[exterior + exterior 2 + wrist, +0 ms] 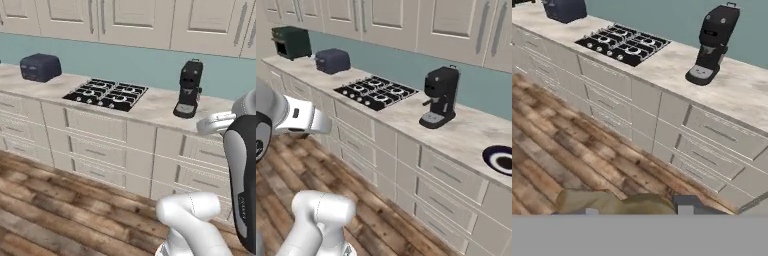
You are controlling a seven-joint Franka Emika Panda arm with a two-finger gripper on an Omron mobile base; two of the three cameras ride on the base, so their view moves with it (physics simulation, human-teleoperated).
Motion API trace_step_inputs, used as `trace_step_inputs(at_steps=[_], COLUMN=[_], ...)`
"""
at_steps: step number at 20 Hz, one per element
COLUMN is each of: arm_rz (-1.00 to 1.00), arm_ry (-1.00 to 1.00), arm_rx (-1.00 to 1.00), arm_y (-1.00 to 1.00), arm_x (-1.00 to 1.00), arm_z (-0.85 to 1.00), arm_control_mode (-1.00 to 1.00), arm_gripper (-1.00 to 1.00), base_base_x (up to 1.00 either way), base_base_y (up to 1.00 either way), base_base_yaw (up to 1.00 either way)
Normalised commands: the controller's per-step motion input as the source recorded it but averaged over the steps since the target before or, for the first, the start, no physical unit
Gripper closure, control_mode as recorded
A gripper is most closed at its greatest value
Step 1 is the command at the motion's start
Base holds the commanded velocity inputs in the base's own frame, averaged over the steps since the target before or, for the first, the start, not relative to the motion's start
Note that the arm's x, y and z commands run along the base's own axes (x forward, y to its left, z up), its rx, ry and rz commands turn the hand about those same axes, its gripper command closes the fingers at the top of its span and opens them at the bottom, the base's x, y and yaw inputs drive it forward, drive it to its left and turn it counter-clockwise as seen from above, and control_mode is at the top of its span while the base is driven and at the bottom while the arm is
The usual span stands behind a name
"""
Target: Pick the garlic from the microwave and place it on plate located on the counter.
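Note:
A dull greyish-tan lump, the garlic (614, 202), sits close to the lens at the bottom of the hand view, between my two dark fingertips. My gripper (637, 209) is shut on it and hangs over the wooden floor, facing the cream drawers. The plate (501, 159), with a navy rim, a white ring and a dark centre, lies on the marbled counter (466, 131) at the far right, cut by the frame edge. The microwave is at the far left end of the counter.
A black coffee machine (440, 97) stands on the counter left of the plate, with a black hob (376, 92) and a navy toaster (332, 61) further left. The dark microwave sits at the far left end. Wooden floor (557, 150) lies below the drawers.

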Motion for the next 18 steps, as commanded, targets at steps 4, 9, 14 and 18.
trace_step_inputs(at_steps=[4,9,14,18], arm_rz=[0.0,0.0,0.0,0.0], arm_ry=[0.0,0.0,0.0,0.0], arm_rx=[0.0,0.0,0.0,0.0], arm_y=[0.0,0.0,0.0,0.0], arm_x=[0.0,0.0,0.0,0.0], arm_z=[0.0,0.0,0.0,0.0], arm_control_mode=[1.0,1.0,1.0,1.0], arm_gripper=[1.0,1.0,1.0,1.0], base_base_x=[0.59,0.61,0.72,0.8], base_base_y=[0.01,0.04,0.03,-0.04], base_base_yaw=[-0.67,-0.6,-0.47,-0.33])
